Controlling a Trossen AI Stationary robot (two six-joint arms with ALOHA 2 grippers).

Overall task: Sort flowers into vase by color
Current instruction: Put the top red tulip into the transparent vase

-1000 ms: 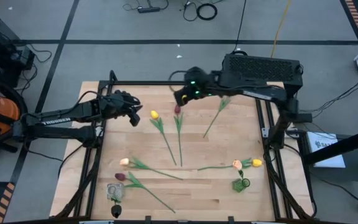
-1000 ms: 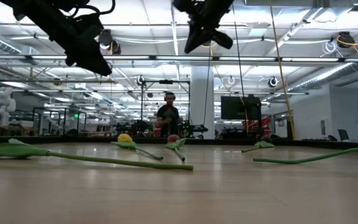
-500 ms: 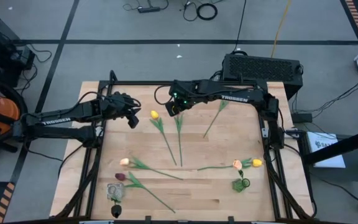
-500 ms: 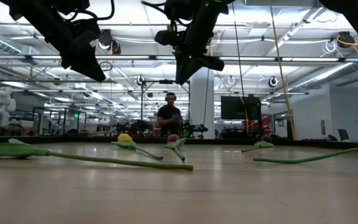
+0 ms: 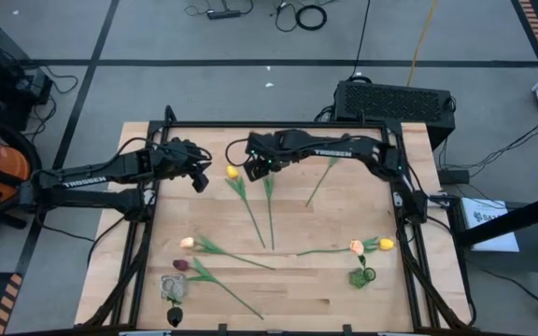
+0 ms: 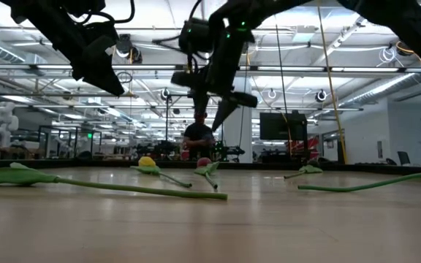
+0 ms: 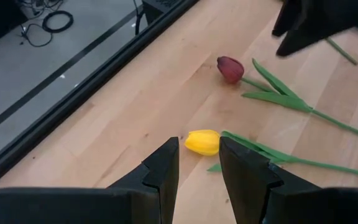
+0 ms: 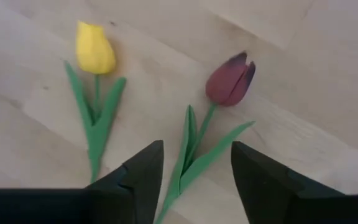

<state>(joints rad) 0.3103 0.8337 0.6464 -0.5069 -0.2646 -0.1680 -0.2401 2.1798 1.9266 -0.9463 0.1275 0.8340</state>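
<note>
Several tulips lie flat on the wooden table (image 5: 344, 215). At the far side a yellow tulip (image 5: 233, 172) and a dark red tulip (image 8: 230, 78) lie side by side, stems toward the near edge. My right gripper (image 5: 256, 164) hangs open above them, well clear of the table in the low view (image 6: 214, 109), over the red tulip's stem and leaves. My left gripper (image 5: 199, 174) hovers open and empty just left of the yellow tulip (image 7: 202, 142). A clear vase (image 5: 173, 287) stands near left, and a green vase (image 5: 361, 277) near right.
A peach tulip (image 5: 187, 243) and a maroon tulip (image 5: 180, 265) lie near the clear vase. A peach tulip (image 5: 356, 246) and a yellow tulip (image 5: 385, 244) lie by the green vase. Another stem (image 5: 323, 177) lies far right. A black frame (image 5: 148, 233) edges the table. A person (image 6: 198, 135) is in the room behind.
My right gripper has swung toward the table's left edge and come down toward the red and yellow tulips, tipping its fingers downward. Its fingers, shut a second ago, have opened. The flowers have not moved.
</note>
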